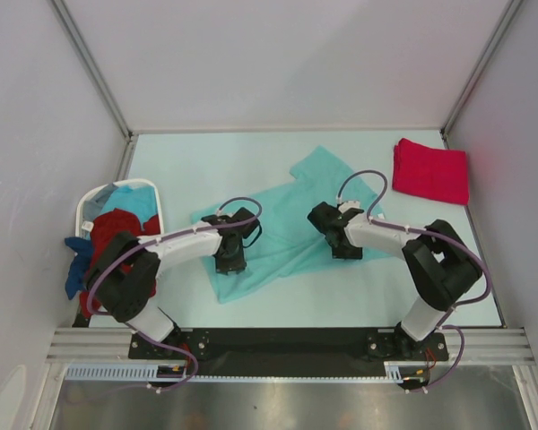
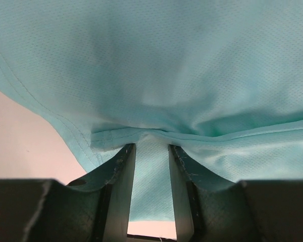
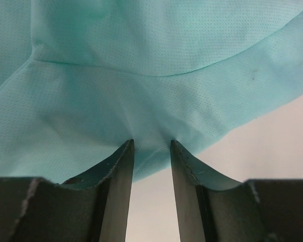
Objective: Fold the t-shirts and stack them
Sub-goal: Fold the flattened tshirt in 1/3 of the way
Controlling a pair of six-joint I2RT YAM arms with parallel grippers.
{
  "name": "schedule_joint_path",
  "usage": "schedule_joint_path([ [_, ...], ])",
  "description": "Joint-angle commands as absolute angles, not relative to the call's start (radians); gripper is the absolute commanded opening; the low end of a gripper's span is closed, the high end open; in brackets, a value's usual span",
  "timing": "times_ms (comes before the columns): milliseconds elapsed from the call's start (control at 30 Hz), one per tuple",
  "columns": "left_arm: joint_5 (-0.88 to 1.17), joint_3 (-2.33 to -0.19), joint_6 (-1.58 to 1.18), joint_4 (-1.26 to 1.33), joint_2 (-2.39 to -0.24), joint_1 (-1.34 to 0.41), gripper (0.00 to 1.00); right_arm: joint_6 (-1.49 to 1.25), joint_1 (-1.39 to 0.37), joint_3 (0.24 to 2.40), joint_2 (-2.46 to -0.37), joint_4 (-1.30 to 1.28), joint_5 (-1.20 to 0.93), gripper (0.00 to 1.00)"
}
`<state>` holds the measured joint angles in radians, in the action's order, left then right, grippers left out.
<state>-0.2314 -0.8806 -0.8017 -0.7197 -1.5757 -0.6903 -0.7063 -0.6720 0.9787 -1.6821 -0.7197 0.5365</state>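
Basket [image 1: 148,185]: one, white, at the left edge of the bench [image 1: 206,161]; its near side is hidden behind the left arm.
Shirts in basket: four colours show, a dark red shirt [image 1: 108,228], a light blue shirt [image 1: 130,202], a grey one and a blue shirt [image 1: 74,269] hanging over the rim; they are heaped, so an exact count is unclear.
Left hand [image 1: 230,260] [image 2: 151,148]: one, on the left part of the teal shirt [image 1: 287,224] [image 2: 166,60] [image 3: 141,75]; fingers part open at a bunched hem, with cloth in the gap between them.
Teal shirt: one, spread crumpled in the middle of the bench, partly covered by both arms.
Right hand [image 1: 345,246] [image 3: 151,143]: one, at the shirt's right edge; fingers [image 3: 184,171] stand a little apart with the cloth edge at their tips, and I cannot tell if they grip.
Red shirt [image 1: 430,170]: one, folded, at the far right of the bench, well apart from the teal one.
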Motion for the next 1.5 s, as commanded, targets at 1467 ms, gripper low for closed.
schedule_joint_path([
  [1467,-0.419,-0.954,-0.747,-0.784,-1.277,-0.499,0.48,-0.727,-0.716,0.994,-1.338,-0.834,0.564,0.54],
])
